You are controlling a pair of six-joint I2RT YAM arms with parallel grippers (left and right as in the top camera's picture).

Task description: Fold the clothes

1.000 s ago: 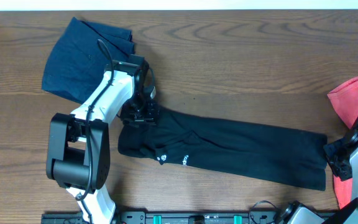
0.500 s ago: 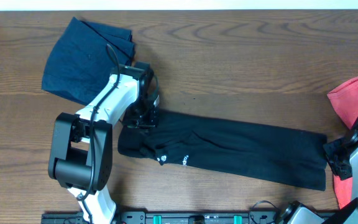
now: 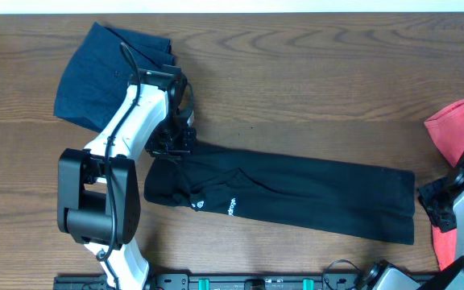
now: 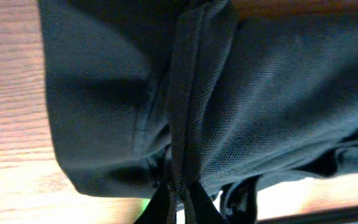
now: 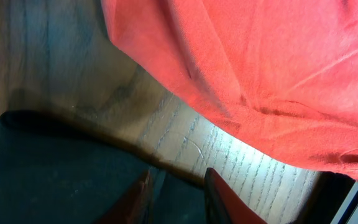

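Brown wood-grain table [image 3: 312,80] under black, navy, coral clothes [image 3: 296,193]; white strip [image 3: 232,5] beyond.

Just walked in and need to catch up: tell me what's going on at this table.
The left arm's fingers are shut on a pinch of the long black cloth T-shirt at its left end. The right arm's fingers stand apart at the shirt's right end, beside a coral-red cloth garment. A navy-blue garment lies at the back left.
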